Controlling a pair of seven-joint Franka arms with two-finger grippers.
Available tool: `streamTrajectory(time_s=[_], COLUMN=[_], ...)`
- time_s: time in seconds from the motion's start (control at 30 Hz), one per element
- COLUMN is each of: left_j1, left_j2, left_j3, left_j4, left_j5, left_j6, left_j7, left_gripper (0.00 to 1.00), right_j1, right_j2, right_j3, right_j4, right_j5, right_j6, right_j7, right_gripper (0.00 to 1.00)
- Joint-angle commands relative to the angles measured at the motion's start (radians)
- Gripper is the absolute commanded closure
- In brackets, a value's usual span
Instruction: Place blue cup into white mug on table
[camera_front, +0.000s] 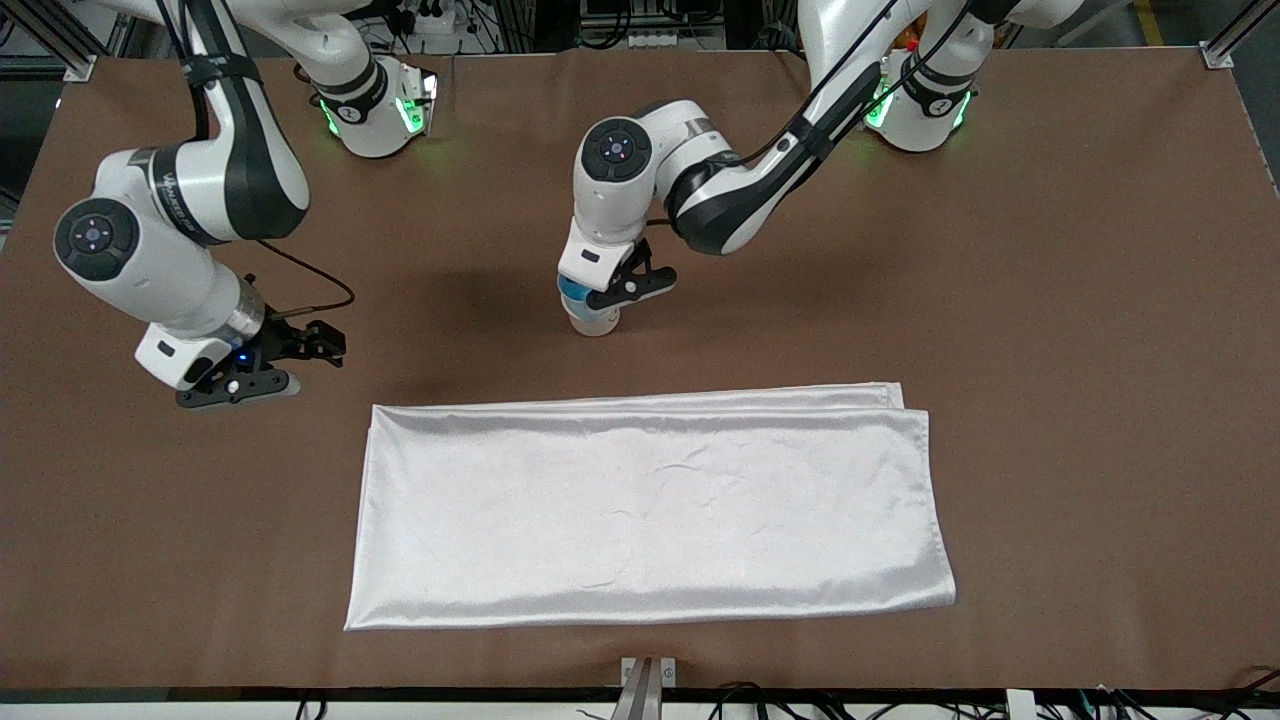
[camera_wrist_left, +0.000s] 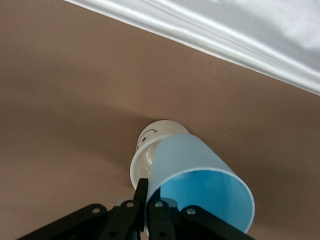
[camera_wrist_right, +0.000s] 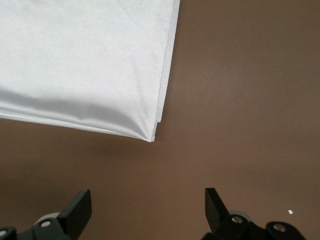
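The white mug (camera_front: 594, 322) (camera_wrist_left: 148, 143) stands on the brown table (camera_front: 1050, 350), a little farther from the front camera than the cloth. Its handle is hidden. The blue cup (camera_front: 574, 290) (camera_wrist_left: 199, 167) hangs tilted right over the mug, its base at the mug's mouth. My left gripper (camera_front: 603, 298) (camera_wrist_left: 148, 189) is shut on the cup's rim, one finger outside the wall and one inside. My right gripper (camera_front: 302, 364) (camera_wrist_right: 147, 201) stands open with nothing between its fingers, low over bare table near the cloth's corner toward the right arm's end, and waits.
A shiny white cloth (camera_front: 650, 510) (camera_wrist_right: 85, 65) (camera_wrist_left: 240, 35) lies folded flat, nearer to the front camera than the mug. A small metal bracket (camera_front: 648, 675) sits at the table's front edge.
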Motion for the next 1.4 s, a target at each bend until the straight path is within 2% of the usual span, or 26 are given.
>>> streamTrajectory(time_s=[0.0,0.2,0.57,0.8,0.87,0.9,0.93,1.0,1.03,1.2,1.37], left_j1=[-0.009,-0.011,-0.032,-0.039,-0.039,-0.039,-0.039,-0.037,-0.034,-0.016,0.046], left_j2=[-0.007,-0.004,0.020,0.028,0.030,0.030,0.030,0.030,0.030,0.016,-0.035], left_j3=[0.008,0.007,0.007,0.008,0.008,0.008,0.008,0.008,0.010,0.015,0.015], left_j4=[-0.019,-0.035,-0.020,-0.019,-0.019,-0.019,-0.019,-0.019,-0.017,0.004,0.017], left_j5=[-0.005,-0.006,-0.001,0.000,0.002,0.002,0.002,0.002,0.002,0.002,0.003], left_j6=[-0.003,-0.004,0.000,0.007,0.007,0.007,0.007,0.007,0.007,0.007,0.004], left_j7=[-0.027,-0.027,-0.018,-0.018,-0.015,-0.011,-0.011,-0.008,-0.002,0.071,0.107], left_gripper=[1.00,1.00,1.00,0.99,0.83,0.64,0.36,0.04,0.00,0.00,0.00], right_j1=[-0.054,-0.063,-0.118,-0.126,-0.124,-0.123,-0.120,-0.111,-0.104,-0.066,-0.063], right_j2=[-0.111,-0.171,-0.179,-0.180,-0.180,-0.180,-0.179,-0.176,-0.174,-0.165,-0.173], right_j3=[0.002,0.002,0.002,0.001,0.001,0.002,0.004,0.007,0.009,0.007,0.010], right_j4=[-0.176,-0.313,-0.310,-0.269,-0.233,-0.209,-0.177,-0.126,-0.103,-0.008,0.086], right_j5=[-0.001,-0.001,0.000,0.012,0.014,0.014,0.014,0.014,0.014,0.014,0.014], right_j6=[0.120,0.245,0.234,0.145,0.084,0.043,-0.012,-0.089,-0.120,-0.229,-0.341], right_j7=[-0.102,-0.108,-0.188,-0.169,-0.137,-0.108,-0.064,-0.002,0.022,0.064,0.050], right_gripper=[0.00,0.00,0.00,0.00,0.00,0.00,0.00,0.00,0.00,0.00,0.00])
